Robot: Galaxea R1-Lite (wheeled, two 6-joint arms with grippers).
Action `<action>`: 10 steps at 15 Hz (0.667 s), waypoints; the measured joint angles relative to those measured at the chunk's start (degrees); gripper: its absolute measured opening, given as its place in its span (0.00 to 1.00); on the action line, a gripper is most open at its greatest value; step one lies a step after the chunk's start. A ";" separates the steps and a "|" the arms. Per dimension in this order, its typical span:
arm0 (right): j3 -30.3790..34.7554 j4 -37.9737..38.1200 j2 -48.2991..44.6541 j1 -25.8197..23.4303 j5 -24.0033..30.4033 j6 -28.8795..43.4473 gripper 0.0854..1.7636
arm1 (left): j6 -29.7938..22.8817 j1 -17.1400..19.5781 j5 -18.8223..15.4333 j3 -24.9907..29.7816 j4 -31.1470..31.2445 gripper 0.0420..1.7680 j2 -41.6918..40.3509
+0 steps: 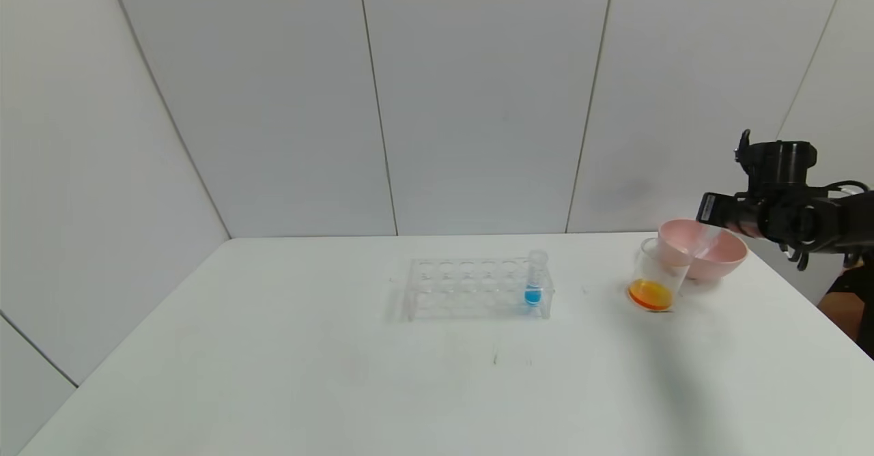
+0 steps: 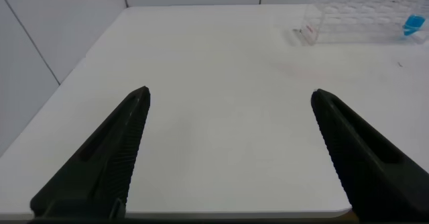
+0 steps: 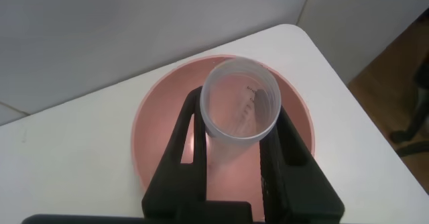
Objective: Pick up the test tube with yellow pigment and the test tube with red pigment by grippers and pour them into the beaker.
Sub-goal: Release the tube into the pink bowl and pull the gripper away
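The right gripper [image 3: 234, 157] is closed around a clear tube [image 3: 239, 106], one black finger [image 3: 191, 143] on each side of it, and holds it above the pink bowl [image 3: 161, 117]. The right wrist view looks straight into the open mouth of this tube; some small dark marks run down its inner wall, but they cannot be read. No colour shows in the tube.

In the head view the same gripper [image 1: 710, 227] is at the far right of the white table [image 1: 273, 374], over the bowl [image 1: 724, 254], and the tube [image 1: 700, 248] appears only as a faint clear shape tilted down toward the beaker [image 1: 654, 278]. A small white label [image 1: 708, 205] sits on the gripper, its writing too small to read. The beaker stands just beside the bowl and has yellow-orange liquid at its bottom; the wrist view does not show it.

The rack [image 1: 478, 289] stands in the middle of the table, with a tube of blue liquid [image 1: 534, 282] upright at its right end.

The left gripper [image 2: 231, 157] appears only in its own wrist view, its fingers spread wide and empty above the table, well apart from the rack [image 2: 362, 19]
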 joint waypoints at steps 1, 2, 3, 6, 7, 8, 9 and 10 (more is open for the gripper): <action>-0.11 -0.80 0.88 0.06 -0.28 0.06 0.25 | 0.00 0.00 0.02 0.00 0.00 0.97 0.00; -0.20 -1.29 1.46 0.12 -0.35 0.06 0.25 | 0.00 0.00 0.00 0.00 0.00 0.97 0.00; -0.22 -1.38 1.93 0.17 -0.37 0.05 0.25 | 0.02 0.00 0.02 0.00 0.00 0.97 0.00; -0.50 -1.46 2.58 0.09 -0.41 -0.05 0.25 | 0.02 0.00 0.00 0.00 0.00 0.97 0.00; -0.55 -1.49 2.67 0.15 -0.44 -0.02 0.25 | 0.02 0.00 0.00 0.00 0.00 0.97 0.00; -0.59 -1.49 2.71 0.28 -0.46 -0.06 0.25 | 0.00 0.00 0.02 0.00 0.00 0.97 0.00; -0.59 -1.49 2.76 0.41 -0.46 -0.06 0.25 | 0.00 0.00 0.02 0.00 0.00 0.97 0.00; -0.63 -1.46 2.76 0.54 -0.48 -0.06 0.25 | 0.00 0.00 0.00 0.00 0.00 0.97 0.00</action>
